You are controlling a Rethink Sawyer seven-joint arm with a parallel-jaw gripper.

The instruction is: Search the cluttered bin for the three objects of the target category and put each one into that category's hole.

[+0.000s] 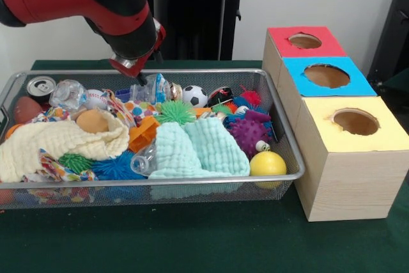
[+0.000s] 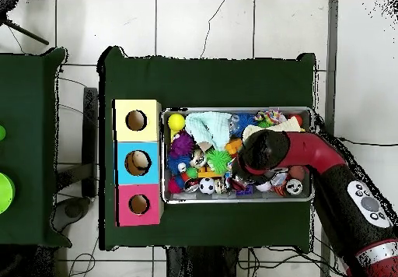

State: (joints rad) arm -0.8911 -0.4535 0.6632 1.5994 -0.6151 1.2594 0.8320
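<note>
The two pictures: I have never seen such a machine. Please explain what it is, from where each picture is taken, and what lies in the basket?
It is a red and black robot arm. One picture looks across the table at it; the other looks straight down. Its gripper hangs over a wide silver wire-mesh basket full of toys, cloths, a silver drink can and a clear crinkled plastic bottle. It holds nothing. Beside the basket stand three wooden boxes with holes: red top, blue top, yellow top.
</note>
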